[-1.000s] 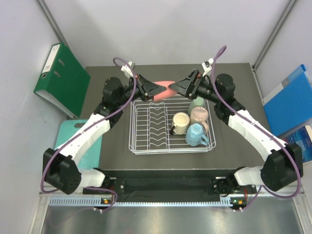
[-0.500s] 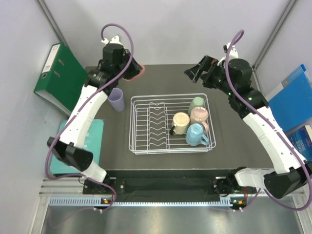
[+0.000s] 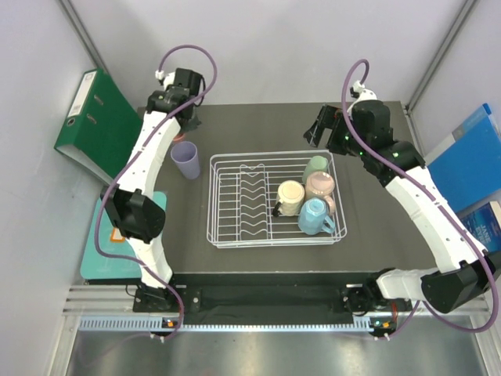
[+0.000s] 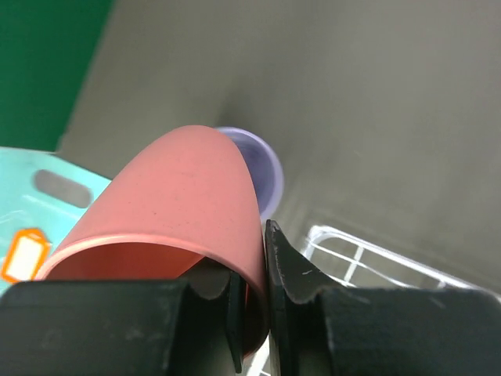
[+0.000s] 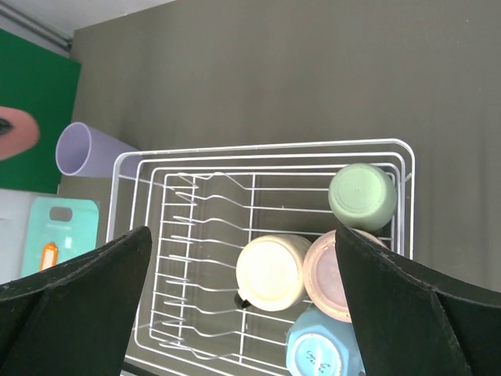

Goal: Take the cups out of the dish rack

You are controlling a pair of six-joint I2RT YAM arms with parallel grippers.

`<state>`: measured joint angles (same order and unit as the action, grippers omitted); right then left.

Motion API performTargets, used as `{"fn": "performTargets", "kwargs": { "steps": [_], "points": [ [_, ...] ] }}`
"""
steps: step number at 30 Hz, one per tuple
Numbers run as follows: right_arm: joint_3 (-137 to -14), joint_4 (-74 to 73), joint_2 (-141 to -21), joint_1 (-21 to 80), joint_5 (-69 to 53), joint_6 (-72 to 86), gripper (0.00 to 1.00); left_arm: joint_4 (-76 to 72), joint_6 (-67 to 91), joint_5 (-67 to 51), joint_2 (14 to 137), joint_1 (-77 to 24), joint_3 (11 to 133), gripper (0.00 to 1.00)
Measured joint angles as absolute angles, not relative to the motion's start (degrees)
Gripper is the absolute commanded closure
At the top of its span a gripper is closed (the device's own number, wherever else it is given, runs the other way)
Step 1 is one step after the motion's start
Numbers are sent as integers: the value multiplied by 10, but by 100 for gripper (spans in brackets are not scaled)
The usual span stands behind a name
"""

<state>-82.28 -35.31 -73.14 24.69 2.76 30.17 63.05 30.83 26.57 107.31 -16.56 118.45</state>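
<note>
We pinch the pink cup [image 4: 184, 196] by its rim wall in our left gripper [image 4: 254, 294]; we judge it light, stiff, probably slick. Our right gripper [image 5: 243, 243] gapes wide.

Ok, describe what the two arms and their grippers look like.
Both arms match: the left arm and right arm have white link shells with bulky black joint housings. A purple cable loops along each one. The left gripper and right gripper have plain black, wedge-shaped fingers. No markings are readable on them.
</note>
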Motion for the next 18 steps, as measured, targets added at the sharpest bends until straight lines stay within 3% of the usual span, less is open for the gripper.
{"fn": "performTargets", "kwargs": {
  "steps": [18],
  "points": [
    [-816,-365,-731,248,32,287,1,627,310,218,1086,-141,1155,100]
  ]
}}
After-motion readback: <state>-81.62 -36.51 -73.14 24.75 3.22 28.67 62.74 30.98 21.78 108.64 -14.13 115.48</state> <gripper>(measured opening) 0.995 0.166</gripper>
